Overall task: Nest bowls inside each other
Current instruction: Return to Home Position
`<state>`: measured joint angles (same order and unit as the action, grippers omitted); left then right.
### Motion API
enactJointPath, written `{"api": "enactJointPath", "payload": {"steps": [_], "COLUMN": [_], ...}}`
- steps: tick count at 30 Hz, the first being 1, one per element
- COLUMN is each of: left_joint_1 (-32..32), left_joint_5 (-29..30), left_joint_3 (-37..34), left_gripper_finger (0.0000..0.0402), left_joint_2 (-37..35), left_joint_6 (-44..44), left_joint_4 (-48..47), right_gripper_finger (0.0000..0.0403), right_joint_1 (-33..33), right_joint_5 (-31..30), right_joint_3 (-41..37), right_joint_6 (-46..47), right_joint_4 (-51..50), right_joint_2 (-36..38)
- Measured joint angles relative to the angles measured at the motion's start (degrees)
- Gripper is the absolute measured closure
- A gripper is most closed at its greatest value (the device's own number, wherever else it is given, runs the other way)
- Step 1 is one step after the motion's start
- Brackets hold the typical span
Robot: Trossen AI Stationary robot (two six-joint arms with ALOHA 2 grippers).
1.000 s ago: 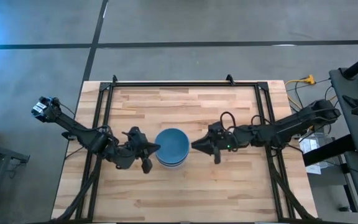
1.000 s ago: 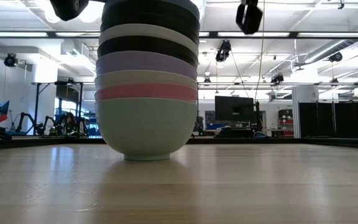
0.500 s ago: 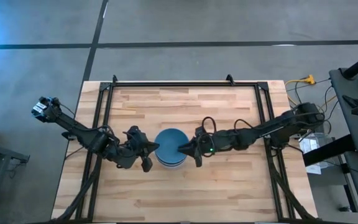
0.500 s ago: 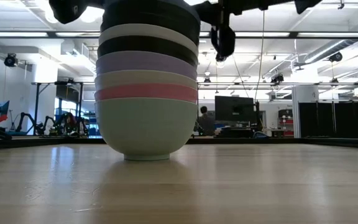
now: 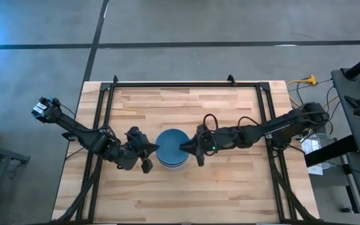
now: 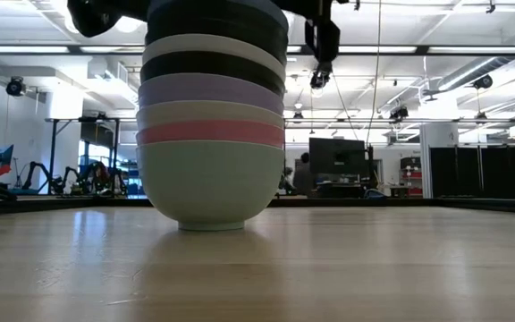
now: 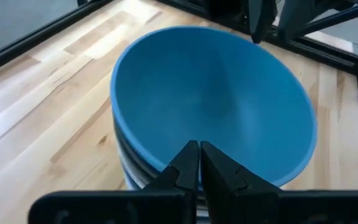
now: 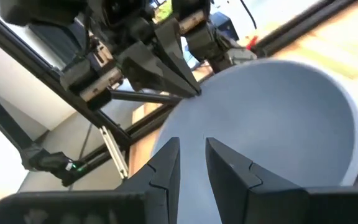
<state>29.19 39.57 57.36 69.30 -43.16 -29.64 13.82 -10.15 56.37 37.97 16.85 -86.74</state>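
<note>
The bowl stack [image 5: 171, 149] stands between left pincer [image 5: 157, 149] and right pincer [image 5: 182, 148].

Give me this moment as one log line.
bowls: one stack, blue bowl on top | left gripper: shut, at its rim | right gripper: slightly open, opposite rim

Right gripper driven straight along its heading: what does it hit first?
Probably the round blue bowl atop the stack; the right gripper points into it. Beyond sits the left gripper. Height is unclear.

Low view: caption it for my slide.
Nested bowls on the table, mint green bowl lowest, left hand and right hand beside the top.
</note>
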Motion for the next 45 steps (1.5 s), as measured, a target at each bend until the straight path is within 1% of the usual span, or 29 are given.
{"api": "enactJointPath", "payload": {"steps": [7, 10, 11, 12, 14, 15, 17, 19, 20, 22, 24, 27, 30, 32, 35, 38, 41, 43, 45], "left_joint_1": [0.0, 0.0, 0.0, 0.0, 0.0, -0.3, -0.9, -2.1, -3.0, -5.0, -7.2, -11.1, -14.2, -15.5, -16.5, -16.5, -16.5, -16.5, -16.5], "left_joint_5": [-0.2, -0.2, -0.2, -0.2, -1.0, -2.3, -7.2, -11.8, -13.0, -13.7, -13.7, -13.8, -13.7, -13.7, -13.1, -10.9, -10.5, -10.2, -9.0], "left_joint_3": [1.1, 2.1, 2.1, 2.2, 1.8, 1.6, 1.5, 1.7, 2.0, 2.5, 2.5, 2.0, 0.9, 0.3, 0.2, -0.2, -3.2, -6.1, -10.3], "left_gripper_finger": [0.0402, 0.0402, 0.0402, 0.0402, 0.0402, 0.0402, 0.0402, 0.0402, 0.0402, 0.0402, 0.0402, 0.0402, 0.0402, 0.0402, 0.0402, 0.0402, 0.0402, 0.0402, 0.0402], "left_joint_2": [-1.8, -3.1, -3.5, -4.0, -4.6, -4.8, -4.7, -4.7, -4.7, -5.3, -6.9, -11.3, -16.7, -20.7, -27.0, -31.8, -34.1, -37.5, -40.3], "left_joint_6": [0.0, 0.3, 0.6, 1.2, 4.5, 7.4, 14.4, 19.4, 21.0, 23.8, 27.0, 30.0, 32.8, 35.3, 36.5, 36.5, 36.5, 36.1, 34.6], "left_joint_4": [0.7, 1.7, 3.2, 5.5, 12.3, 16.7, 25.1, 31.4, 33.9, 36.3, 36.2, 36.2, 35.9, 34.3, 29.2, 24.9, 25.3, 25.9, 27.3], "right_gripper_finger": [0.033, 0.033, 0.033, 0.033, 0.033, 0.033, 0.033, 0.033, 0.033, 0.033, 0.033, 0.033, 0.033, 0.033, 0.033, 0.033, 0.033, 0.033, 0.033], "right_joint_1": [0.0, 0.2, 0.1, 0.1, 0.1, 0.1, -0.4, -1.8, -3.0, -6.1, -10.0, -16.8, -23.6, -27.8, -33.3, -37.5, -40.1, -41.7, -42.5], "right_joint_5": [0.0, 0.3, 1.7, 3.8, 9.0, 11.6, 15.4, 17.6, 17.9, 18.5, 21.3, 26.7, 31.0, 32.7, 33.1, 31.7, 31.0, 31.0, 30.0], "right_joint_3": [0.7, 0.7, 0.6, 0.6, 0.6, 0.6, 0.6, 0.6, 0.6, 0.6, 0.6, 0.5, 0.4, -0.3, -2.2, -4.6, -8.8, -12.6, -17.1], "right_joint_6": [-3.9, -4.9, -4.9, -5.0, -5.0, -5.0, -5.0, -5.0, -5.0, -5.0, -4.9, -3.5, -2.6, -3.5, -8.3, -12.8, -13.4, -10.8, -7.1], "right_joint_4": [0.9, 4.0, 6.1, 9.3, 18.7, 24.1, 36.1, 45.7, 49.3, 52.8, 53.3, 53.2, 51.5, 47.6, 37.1, 27.7, 26.5, 27.7, 31.2], "right_joint_2": [3.6, 4.8, 4.9, 4.6, 3.5, 2.7, 0.8, -0.2, -0.4, 0.1, 1.3, 4.7, 9.9, 14.5, 22.6, 30.1, 35.1, 37.8, 40.0]}}
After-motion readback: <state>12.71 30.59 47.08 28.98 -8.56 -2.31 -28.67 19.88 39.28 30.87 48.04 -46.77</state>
